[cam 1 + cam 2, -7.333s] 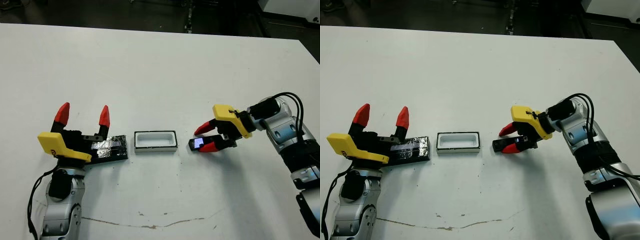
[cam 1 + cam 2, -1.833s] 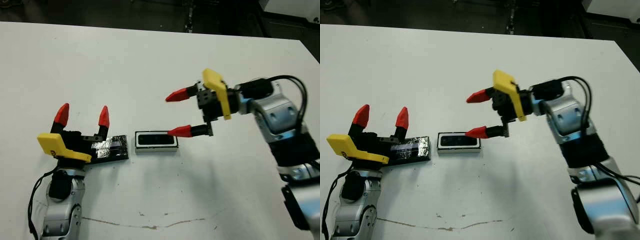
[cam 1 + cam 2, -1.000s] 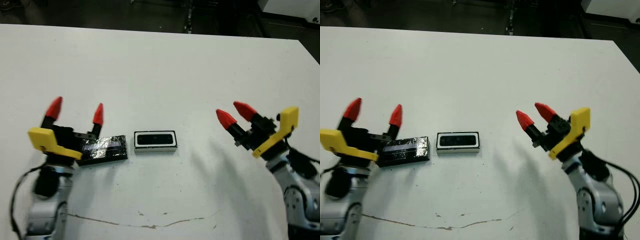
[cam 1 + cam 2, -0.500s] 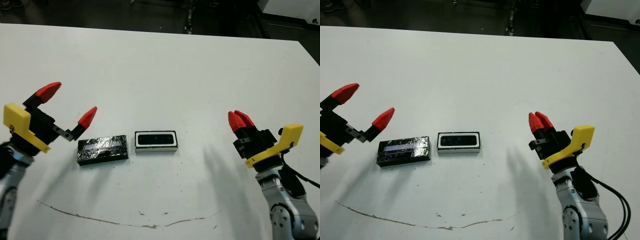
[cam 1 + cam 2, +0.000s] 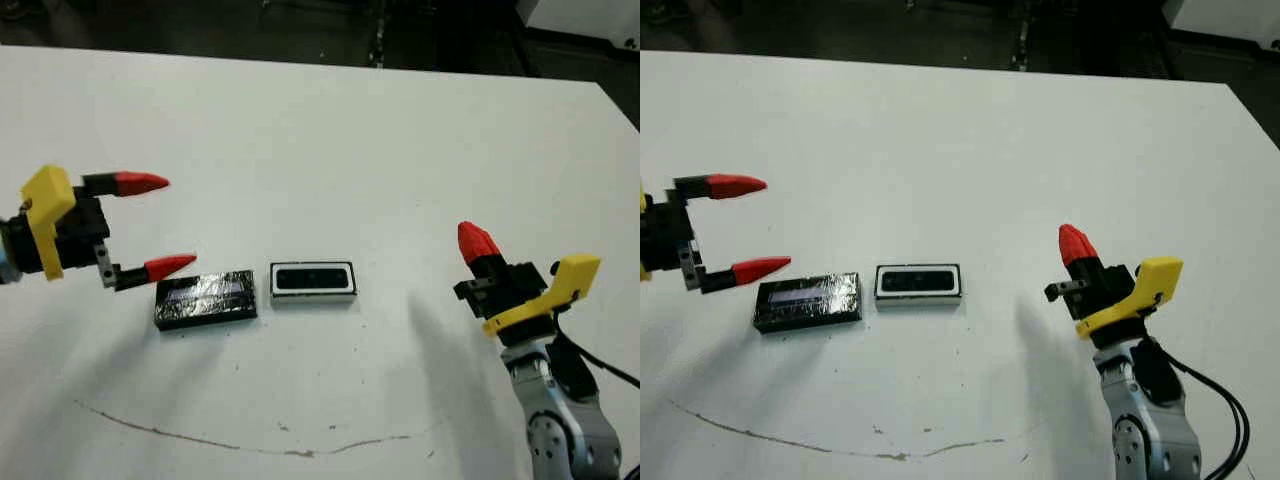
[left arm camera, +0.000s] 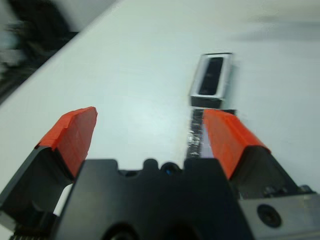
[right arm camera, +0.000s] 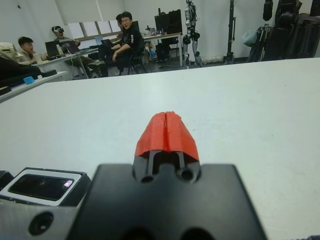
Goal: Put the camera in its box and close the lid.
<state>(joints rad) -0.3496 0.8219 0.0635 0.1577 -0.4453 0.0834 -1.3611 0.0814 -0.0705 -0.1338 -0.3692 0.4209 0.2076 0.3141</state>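
The camera (image 5: 312, 279) lies inside the white-walled box (image 5: 313, 295) at the table's middle. Just left of the box, touching or nearly touching it, the shiny black lid (image 5: 205, 298) lies flat on the table. My left gripper (image 5: 155, 225) hovers left of the lid, open, its red fingertips (image 5: 172, 265) pointing toward it with nothing between them. Well to the right of the box my right gripper (image 5: 478, 243) is shut and empty. Box (image 6: 212, 82) and lid (image 6: 196, 135) show in the left wrist view, the lid partly behind one finger. The right wrist view catches the box (image 7: 42, 186) at its edge.
A long thin dark scratch (image 5: 250, 445) runs across the white table near its front edge. Beyond the far table edge, several seated people (image 7: 125, 40) and desks appear in the right wrist view. Dark floor lies behind the table.
My left gripper has turned on its side and now points right toward the lid. The right gripper's fingers have gone from open to fully shut. The camera has gone from the right gripper into the box; box and lid have not moved.
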